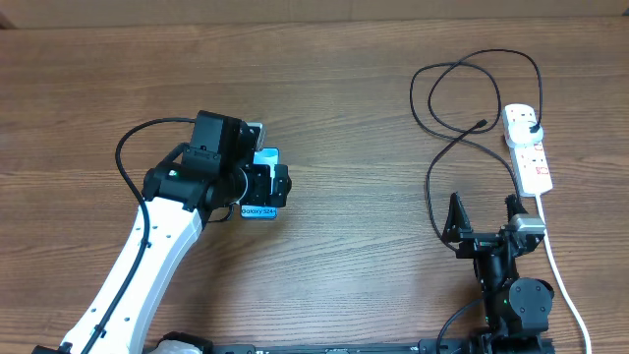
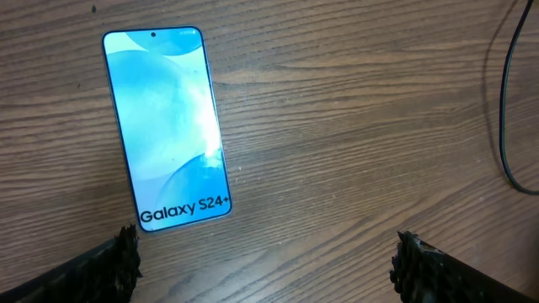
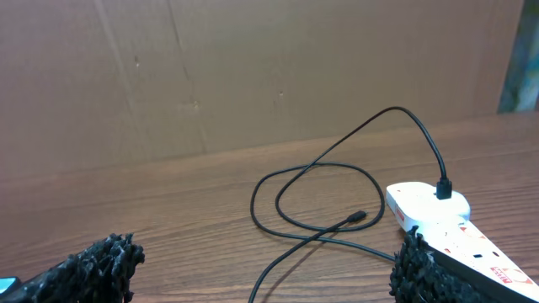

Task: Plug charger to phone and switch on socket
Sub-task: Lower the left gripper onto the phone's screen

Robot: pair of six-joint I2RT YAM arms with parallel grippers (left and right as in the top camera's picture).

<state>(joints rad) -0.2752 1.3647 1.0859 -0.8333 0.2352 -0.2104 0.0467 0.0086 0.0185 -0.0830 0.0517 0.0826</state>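
Observation:
The phone (image 2: 168, 126) lies flat on the wooden table, its light-blue screen reading "Galaxy S24+". My left gripper (image 2: 265, 257) hovers over its near end, open, with nothing between the fingers. In the overhead view that gripper (image 1: 270, 185) covers most of the phone (image 1: 259, 210). The charger (image 1: 472, 88) lies in black loops at the back right. Its plug (image 1: 531, 126) sits in the white socket (image 1: 528, 147) and its small connector (image 3: 357, 217) lies loose on the table. My right gripper (image 1: 484, 214) is open and empty, just in front of the socket (image 3: 446, 223).
The socket's thick white cord (image 1: 560, 275) runs toward the front edge, right of the right arm. A brown cardboard wall (image 3: 253, 67) closes the back of the table. One strand of the charger cable (image 2: 505, 101) shows at the right edge of the left wrist view.

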